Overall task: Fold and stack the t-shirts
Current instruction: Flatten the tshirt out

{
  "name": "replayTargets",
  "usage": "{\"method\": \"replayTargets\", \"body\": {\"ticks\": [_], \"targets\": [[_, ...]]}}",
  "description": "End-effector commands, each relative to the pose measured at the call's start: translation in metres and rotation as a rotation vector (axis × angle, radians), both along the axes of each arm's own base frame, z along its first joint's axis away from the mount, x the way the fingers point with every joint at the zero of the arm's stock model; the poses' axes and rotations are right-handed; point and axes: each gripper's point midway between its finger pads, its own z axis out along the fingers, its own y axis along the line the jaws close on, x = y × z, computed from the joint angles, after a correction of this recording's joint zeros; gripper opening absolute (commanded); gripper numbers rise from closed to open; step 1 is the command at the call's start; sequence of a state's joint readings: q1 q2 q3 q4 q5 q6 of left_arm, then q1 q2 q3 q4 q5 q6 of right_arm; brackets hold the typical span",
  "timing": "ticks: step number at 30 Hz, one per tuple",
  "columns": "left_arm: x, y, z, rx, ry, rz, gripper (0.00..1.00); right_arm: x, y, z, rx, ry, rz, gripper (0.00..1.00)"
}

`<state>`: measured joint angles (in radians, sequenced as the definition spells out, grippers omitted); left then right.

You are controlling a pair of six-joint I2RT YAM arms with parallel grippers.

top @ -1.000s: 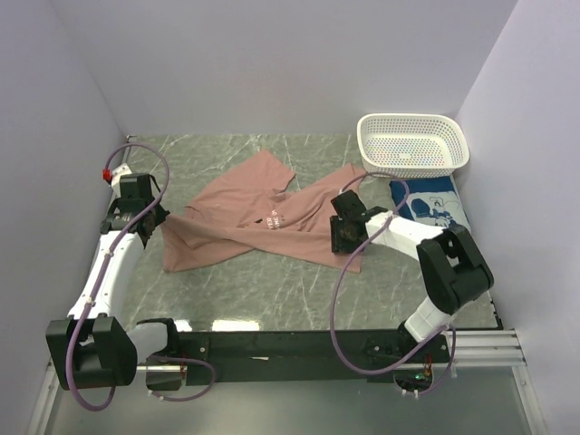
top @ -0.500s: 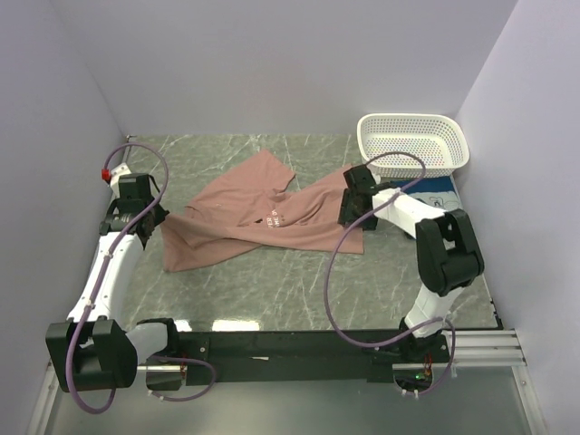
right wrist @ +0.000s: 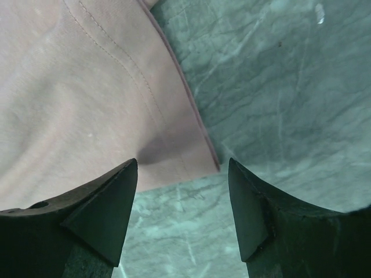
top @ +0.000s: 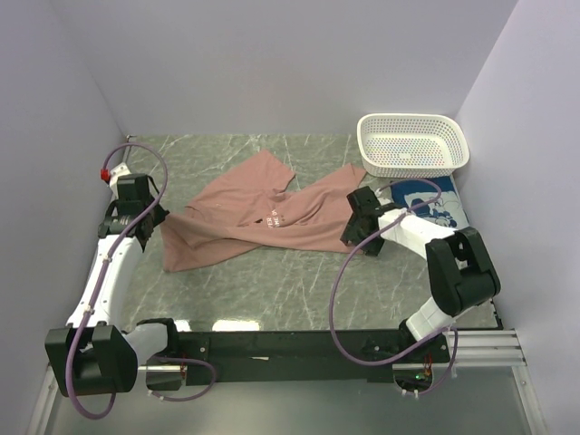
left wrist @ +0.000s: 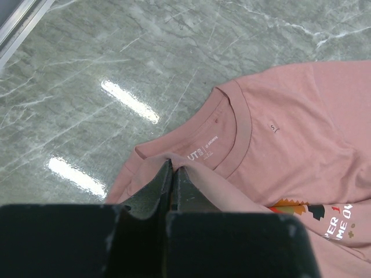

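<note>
From above: the pink tee [top: 258, 217] lies rumpled across the middle of the marbled desk [top: 272, 285], one sleeve pointing toward the back and a little print showing near its centre. The left pincer [top: 152, 225] is holding up the tee's left edge. Over on the right, the right pincer [top: 356, 237] sits at the tee's right end. Just past it is the blue tee [top: 433, 206], a folded-looking patch with white print, lying right in front of the white basket [top: 412, 145] in the far right corner.

Left wrist now: the left pincer [left wrist: 174, 171] is pinched tight, fingers all but meeting, with a ridge of pink cloth caught between them, just beside the collar. The pink tee [left wrist: 301, 110] spreads away to the right, neck label and size tag visible, coloured pixel print and white letters at the lower right. Bare desk [left wrist: 116, 52] with light glare lies beyond.

Right wrist: the right pincer [right wrist: 181, 168] is spread wide and grips nothing. The pink tee [right wrist: 81, 87], a stitched hem corner of it, lies between the two fingers on the desk [right wrist: 278, 87], closer to the right finger.
</note>
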<state>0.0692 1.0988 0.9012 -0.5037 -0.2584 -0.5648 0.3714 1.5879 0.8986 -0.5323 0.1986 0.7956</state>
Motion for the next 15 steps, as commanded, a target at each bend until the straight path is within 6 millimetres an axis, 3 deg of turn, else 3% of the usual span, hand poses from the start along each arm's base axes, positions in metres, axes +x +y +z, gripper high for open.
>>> {"method": "replayTargets", "body": {"ticks": [1, 11, 15], "targets": [[0.003, 0.001, 0.011, 0.001, -0.061, -0.004, 0.01, 0.011, 0.005, 0.001, 0.036, -0.070, -0.082, 0.70], [0.003, 0.000, 0.015, -0.001, -0.074, -0.005, 0.01, -0.003, 0.010, -0.020, -0.021, 0.008, -0.055, 0.62], [0.002, 0.001, 0.013, 0.000, -0.068, -0.001, 0.01, -0.007, 0.014, -0.025, -0.033, 0.038, -0.045, 0.53]]}}
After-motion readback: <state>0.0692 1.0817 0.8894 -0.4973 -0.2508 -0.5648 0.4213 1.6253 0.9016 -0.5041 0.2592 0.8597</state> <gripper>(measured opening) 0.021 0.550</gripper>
